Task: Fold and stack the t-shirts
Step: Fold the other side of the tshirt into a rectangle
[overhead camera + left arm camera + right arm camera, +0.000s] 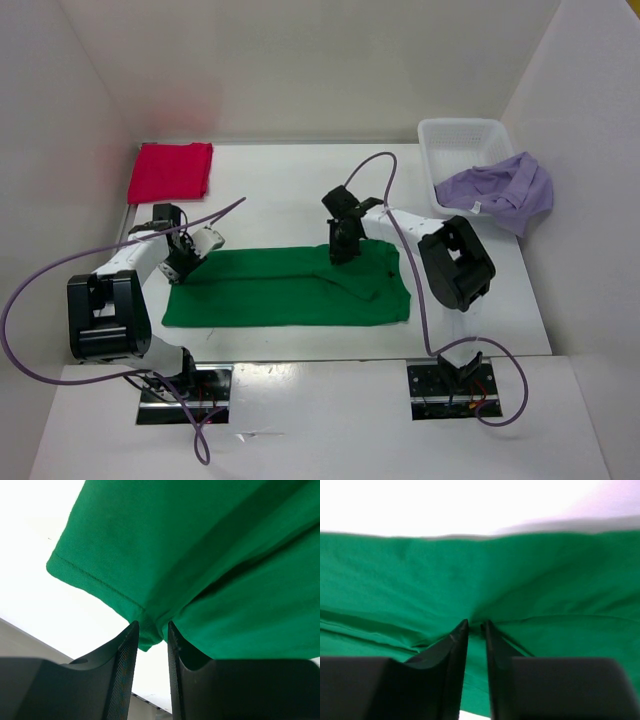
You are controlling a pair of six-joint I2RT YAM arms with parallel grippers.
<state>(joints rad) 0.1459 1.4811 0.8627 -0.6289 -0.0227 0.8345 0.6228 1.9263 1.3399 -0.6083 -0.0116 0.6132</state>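
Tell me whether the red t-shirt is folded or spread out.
Folded. The red t-shirt lies as a compact rectangle at the far left corner of the table, with no sleeves sticking out.

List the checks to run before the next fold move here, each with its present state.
1. Right end effector pinching the green t-shirt: ok, cloth puckers at its tips.
2. Left end effector gripping the shirt's corner: cannot tell.
3. Green t-shirt lying folded lengthwise: ok.
4. Red t-shirt folded, apart from both arms: ok.
5. Lavender t-shirt folded: not ok, draped over the white basket.
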